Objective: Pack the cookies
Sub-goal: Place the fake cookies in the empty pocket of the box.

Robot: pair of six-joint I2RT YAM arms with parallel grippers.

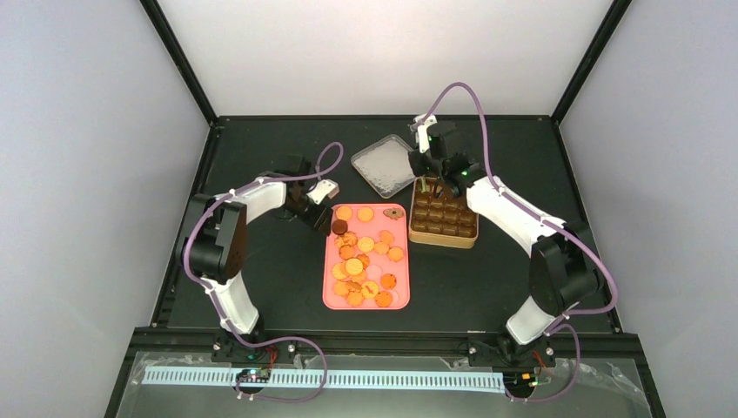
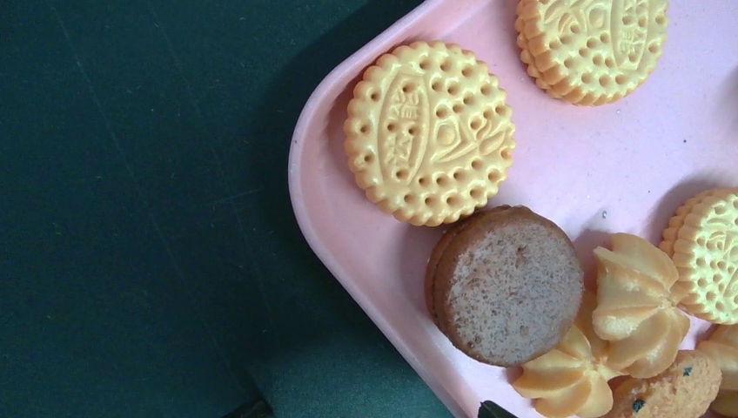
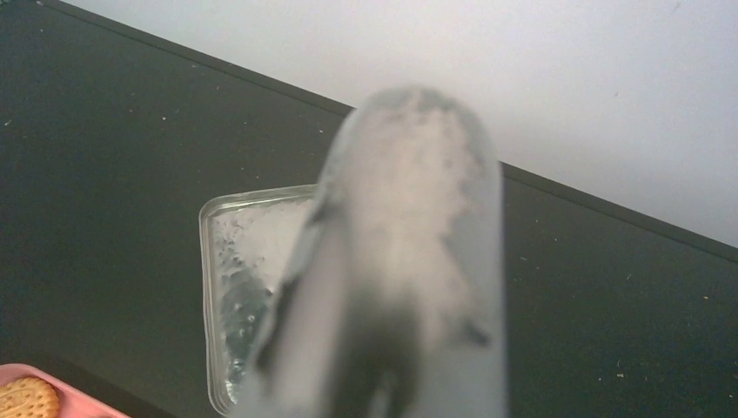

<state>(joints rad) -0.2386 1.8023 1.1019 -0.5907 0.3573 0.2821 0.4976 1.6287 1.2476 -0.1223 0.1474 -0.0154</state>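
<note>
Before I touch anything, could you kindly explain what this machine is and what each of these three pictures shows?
These are two robot arms bolted at a table's near edge. The wide picture is from a camera above and behind them: left arm on the left, right arm on the right. The other two come from cameras on the wrists. On the black table lie a pink tray of cookies, a brown compartment box and a clear lid. The left wrist view looks down at the tray's corner: golden biscuits and one brown cookie. A blurred pale object fills the right wrist view; I cannot tell what it is, nor whether the left fingers or right fingers hold anything.
</note>
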